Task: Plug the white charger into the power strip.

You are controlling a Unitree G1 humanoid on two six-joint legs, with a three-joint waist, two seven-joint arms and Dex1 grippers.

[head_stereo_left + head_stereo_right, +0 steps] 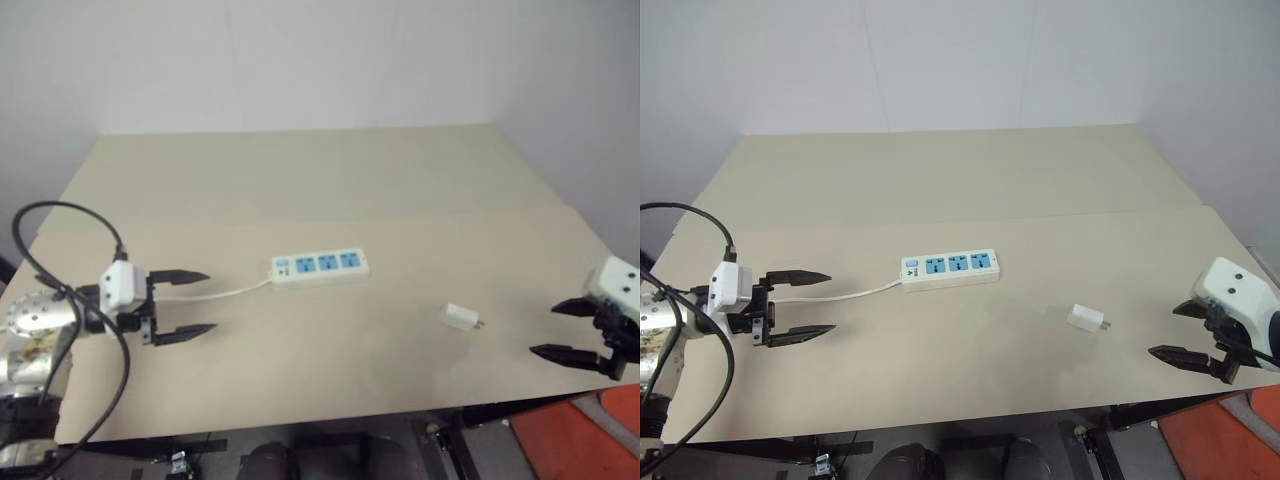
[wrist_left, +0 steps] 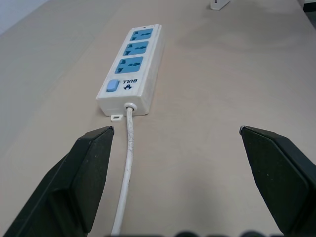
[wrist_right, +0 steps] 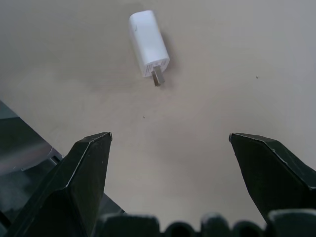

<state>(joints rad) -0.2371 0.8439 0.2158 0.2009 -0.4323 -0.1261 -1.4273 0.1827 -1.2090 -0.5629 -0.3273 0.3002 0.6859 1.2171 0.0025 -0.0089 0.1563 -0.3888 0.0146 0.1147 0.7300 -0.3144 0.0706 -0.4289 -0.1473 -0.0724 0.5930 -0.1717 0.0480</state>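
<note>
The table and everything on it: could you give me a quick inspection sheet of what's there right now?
Surface: beige table, flat, bare around the items.
Job's things: white charger lying on its side, unplugged, apart from the power strip; all three blue sockets free.
Clutter: nothing seen.
Grippers: left gripper open, empty, facing the strip's cord end; right gripper open, empty, near the charger.
Cables: thin white cord running toward the left gripper.
Surroundings: plain white wall.

The word "BULL" is printed in small dark capitals beside a small logo on the long white plastic power strip [image 2: 132,69], between its blue switch button and the nearest blue socket.
</note>
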